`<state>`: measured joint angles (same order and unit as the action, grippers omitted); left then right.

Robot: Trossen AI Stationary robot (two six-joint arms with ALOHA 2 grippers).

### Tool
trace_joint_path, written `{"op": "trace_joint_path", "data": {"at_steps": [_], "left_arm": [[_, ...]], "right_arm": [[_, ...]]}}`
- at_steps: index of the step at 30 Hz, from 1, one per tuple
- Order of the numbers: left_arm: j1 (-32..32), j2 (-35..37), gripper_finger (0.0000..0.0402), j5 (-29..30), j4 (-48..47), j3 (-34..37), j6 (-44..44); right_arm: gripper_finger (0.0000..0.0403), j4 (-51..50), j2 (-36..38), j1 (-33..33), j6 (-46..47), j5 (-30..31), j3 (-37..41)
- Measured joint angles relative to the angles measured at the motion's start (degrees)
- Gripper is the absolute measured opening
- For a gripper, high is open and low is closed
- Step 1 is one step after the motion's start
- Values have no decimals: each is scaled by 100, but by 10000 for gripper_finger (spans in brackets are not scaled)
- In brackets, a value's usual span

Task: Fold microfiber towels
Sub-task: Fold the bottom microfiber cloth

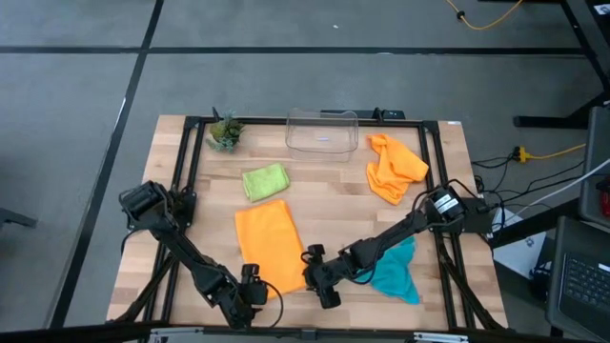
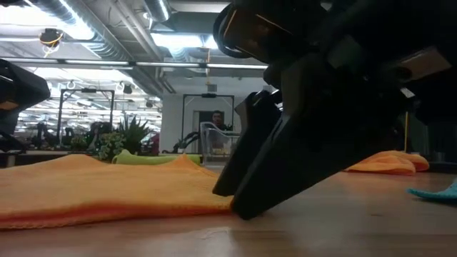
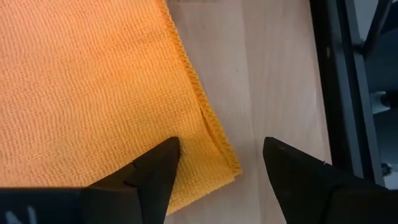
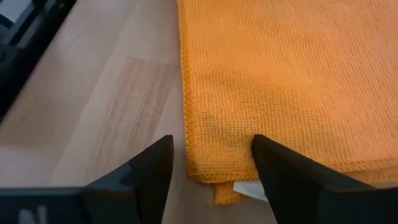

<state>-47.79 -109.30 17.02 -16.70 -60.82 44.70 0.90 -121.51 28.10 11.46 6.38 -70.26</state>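
orange towel (image 1: pixel 268 245); teal towel (image 1: pixel 396 274)

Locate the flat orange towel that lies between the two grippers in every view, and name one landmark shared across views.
High view: flat orange towel, bottom centre.
Low view: left half, along the tabletop.
Left wrist view: fills the left side.
Right wrist view: fills the right side.
Shared landmark: the lime green towel, behind it in the low view.
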Motion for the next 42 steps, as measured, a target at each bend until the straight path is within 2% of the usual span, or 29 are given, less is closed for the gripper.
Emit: {"op": "trace_joint_path", "data": {"at_steps": [3,7,16,20,22,27,32,37,42], "left_arm": [[-2,-8,218,-4,-74,0,0],[0,-8,176,41,-338,2,11],[0,-15,65,235,-551,15,14],[2,-13,9,225,-556,20,114],[8,31,7,124,-556,28,150],[0,123,1,-4,-629,-235,129],[-71,162,0,-301,-744,-892,-19],[-250,167,0,-108,-1716,-1810,-440],[-391,171,0,476,-3172,-2555,-439]], "right_arm": [[202,-53,0,2,0,36,2],[164,-78,-3,-3,2,37,5],[84,-78,-9,4,178,241,17],[34,-87,-9,8,368,285,20],[13,-95,21,20,480,282,24],[8,-221,261,110,834,91,44],[7,-321,667,278,1240,-355,-112],[7,-1018,821,502,1376,-386,-732],[6,-2168,826,602,1094,310,-1529]]}}
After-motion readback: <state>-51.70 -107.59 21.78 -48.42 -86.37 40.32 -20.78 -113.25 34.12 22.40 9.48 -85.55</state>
